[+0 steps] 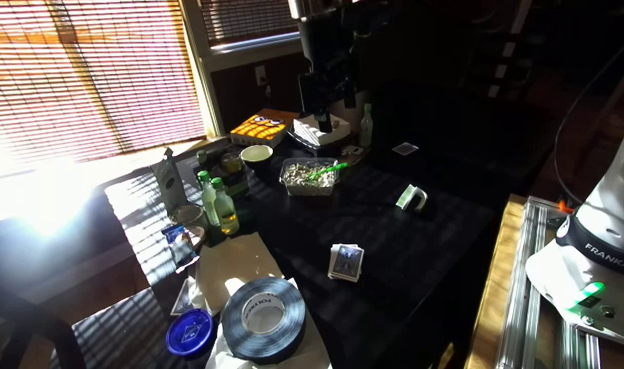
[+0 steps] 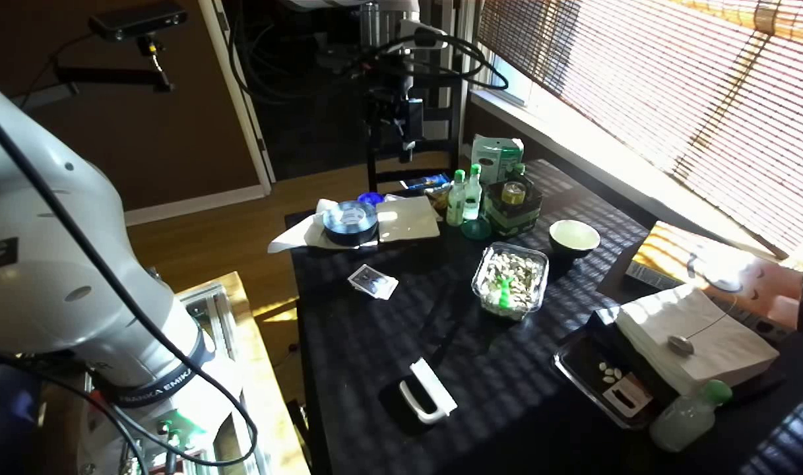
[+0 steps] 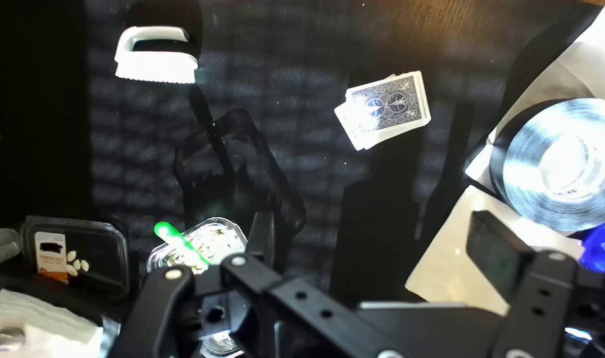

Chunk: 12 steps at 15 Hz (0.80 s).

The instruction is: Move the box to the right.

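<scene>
While the gripper (image 3: 380, 243) hangs in the air above the table (image 2: 348, 336), its fingers (image 3: 498, 256) stand spread wide apart. Which box the task means is not clear. Three things on the table could fit:

– Orange box (image 1: 260, 127): lying flat below the window blind (image 1: 142, 72), just beside the napkins (image 2: 695, 340); contact between the two cannot be made out.
– Plastic box (image 1: 310, 190): clear-walled, filled with pale bits, a green spoon (image 1: 333, 168) tilted in it, handle reaching over the rim. In the wrist view the gripper hides part of it. A bowl (image 2: 574, 235) stands near it in both exterior views.
– Dark box (image 2: 514, 218): details lost in shadow; two green-capped bottles (image 1: 226, 211) stand just beside it.

Other positions: the brush (image 3: 156, 67) rests on the table well apart from the cards (image 3: 391, 107), which lie in an uneven stack, top one back up. A lone card (image 1: 405, 148) lies well apart from that stack. Tape (image 1: 260, 344): flat on white paper (image 2: 297, 235), just beside a beige sheet (image 1: 240, 261). A blue lid (image 1: 190, 333) is near the tape. The tray (image 3: 103, 263), holding a few white pieces (image 3: 85, 265) and a label (image 3: 51, 251), lies near the napkins, with another bottle (image 2: 681, 425) just beside it.
</scene>
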Available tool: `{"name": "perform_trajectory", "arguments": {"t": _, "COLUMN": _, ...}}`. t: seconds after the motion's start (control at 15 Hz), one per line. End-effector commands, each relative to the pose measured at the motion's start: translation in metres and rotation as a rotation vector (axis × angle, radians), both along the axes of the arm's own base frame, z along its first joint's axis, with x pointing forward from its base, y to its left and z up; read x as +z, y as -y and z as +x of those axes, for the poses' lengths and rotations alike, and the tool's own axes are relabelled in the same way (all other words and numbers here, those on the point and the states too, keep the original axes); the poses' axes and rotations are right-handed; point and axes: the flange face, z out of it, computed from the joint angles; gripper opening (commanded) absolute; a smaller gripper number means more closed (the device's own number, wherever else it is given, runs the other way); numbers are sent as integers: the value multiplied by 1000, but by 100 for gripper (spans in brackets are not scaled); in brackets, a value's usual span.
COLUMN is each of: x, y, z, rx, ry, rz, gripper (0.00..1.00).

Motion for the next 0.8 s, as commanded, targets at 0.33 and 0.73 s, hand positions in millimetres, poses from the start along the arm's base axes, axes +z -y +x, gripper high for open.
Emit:
{"name": "perform_trajectory", "arguments": {"t": 0.33, "x": 0, "y": 0, "z": 0, "rx": 0, "ry": -1, "rz": 0, "gripper": 100}}
{"name": "perform_trajectory", "arguments": {"t": 0.73, "x": 3, "y": -11, "z": 26, "rx": 74, "ry": 139, "rz": 76, "gripper": 100}}
